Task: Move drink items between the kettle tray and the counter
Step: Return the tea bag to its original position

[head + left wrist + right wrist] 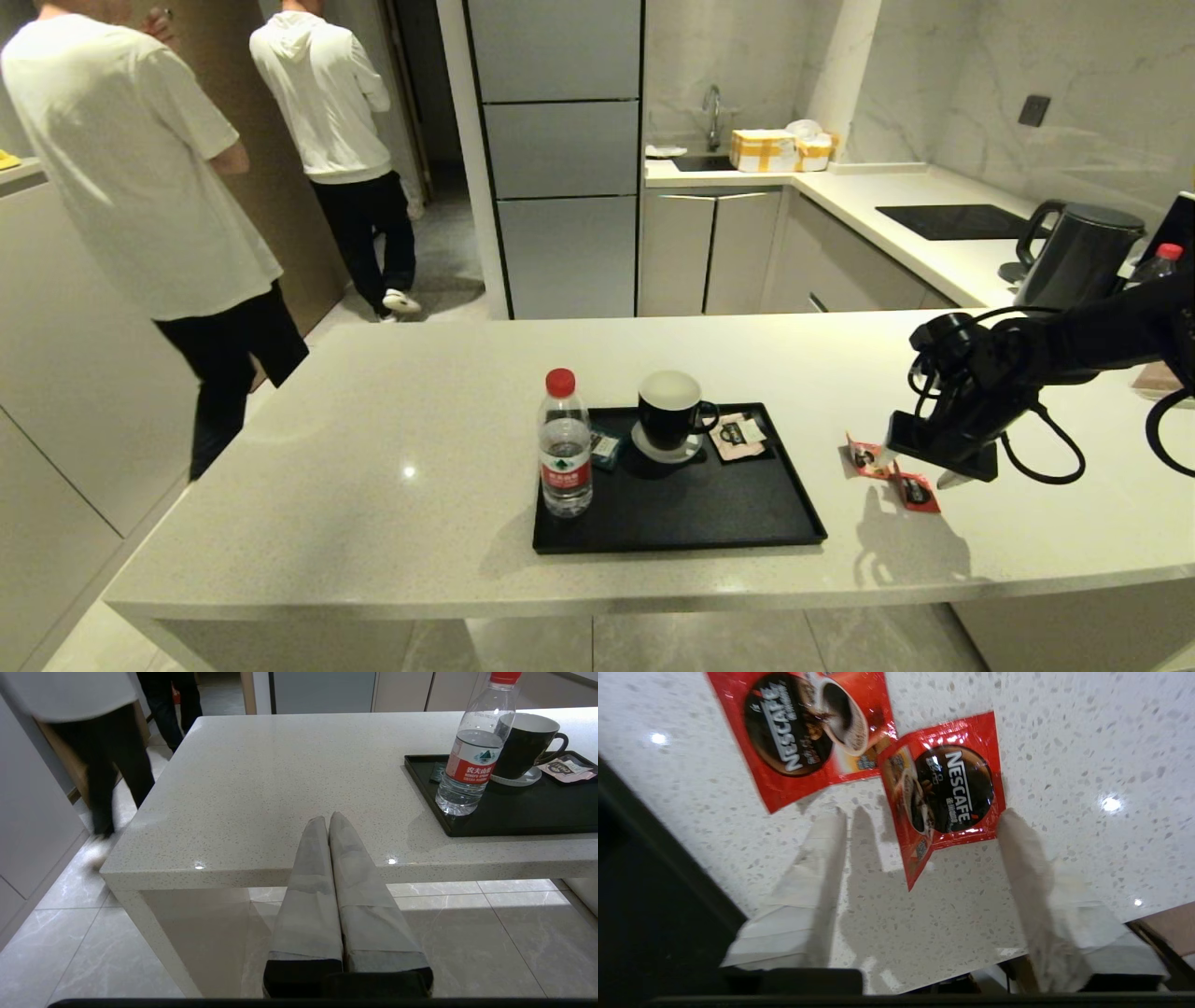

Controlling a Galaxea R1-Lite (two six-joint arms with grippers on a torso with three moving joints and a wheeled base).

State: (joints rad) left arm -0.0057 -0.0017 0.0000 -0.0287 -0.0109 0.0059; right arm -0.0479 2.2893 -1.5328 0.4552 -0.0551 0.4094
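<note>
The clear water bottle (566, 446) with its red cap stands upright at the left front of the black kettle tray (681, 523). Two shiny red sachets (866, 456) (917, 491) lie on the speckled counter (392, 448), right of the tray. My right gripper (938, 471) hovers over them, open and empty. In the right wrist view its fingers (1020, 858) spread either side of the nearer sachet (945, 791), with the other sachet (808, 728) just beyond. My left gripper (328, 819) is shut and empty, off the counter's front left edge, with the bottle (472, 756) to its right.
A black mug (670, 411) on a coaster, pale pink packets (738, 436) and a teal packet (605, 448) share the tray. A dark kettle (1078, 257), a second bottle (1158, 261) and a black cooktop (957, 221) are at the far right. Two people (140, 168) stand at the far left.
</note>
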